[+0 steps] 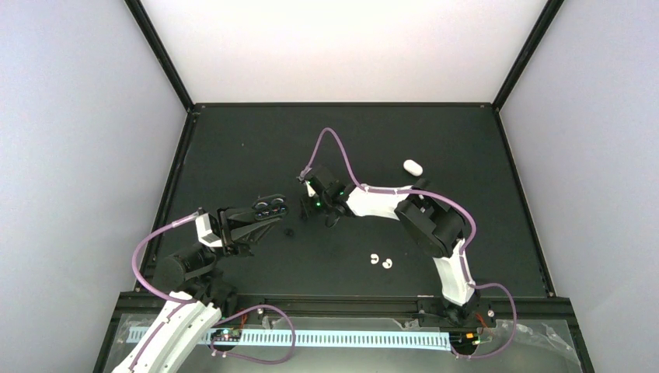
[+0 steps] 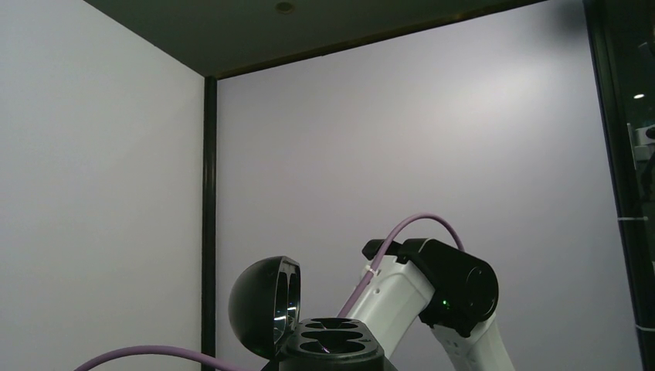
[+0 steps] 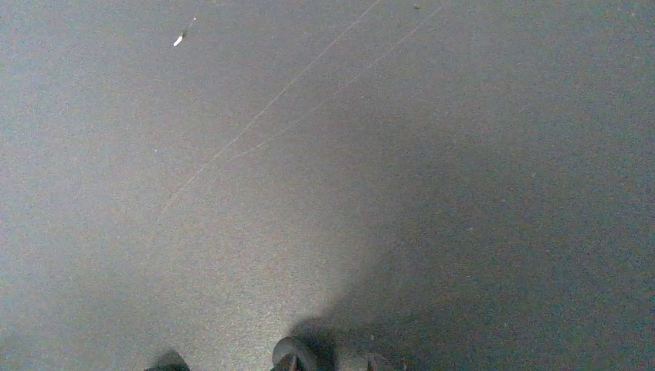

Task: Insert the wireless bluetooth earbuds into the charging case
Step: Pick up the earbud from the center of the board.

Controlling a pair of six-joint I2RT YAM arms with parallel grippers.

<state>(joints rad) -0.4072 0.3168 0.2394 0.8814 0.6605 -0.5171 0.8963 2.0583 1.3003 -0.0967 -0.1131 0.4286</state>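
Observation:
My left gripper [image 1: 263,214] is shut on the black charging case [image 1: 271,206] and holds it above the mat. In the left wrist view its lid [image 2: 266,305] stands open and the two wells in its base [image 2: 336,338] look empty. One black earbud [image 1: 289,231] lies on the mat just right of the case. Two white earbuds [image 1: 381,261] lie side by side further right. My right gripper [image 1: 332,217] points down at the mat right of the black earbud. Its wrist view shows only a few small dark shapes at the bottom edge. The second black earbud is not identifiable.
A shut white charging case [image 1: 413,167] lies at the back right of the black mat [image 1: 233,155]. The right arm's forearm [image 2: 402,297] rises behind the black case in the left wrist view. Purple cables loop off both arms.

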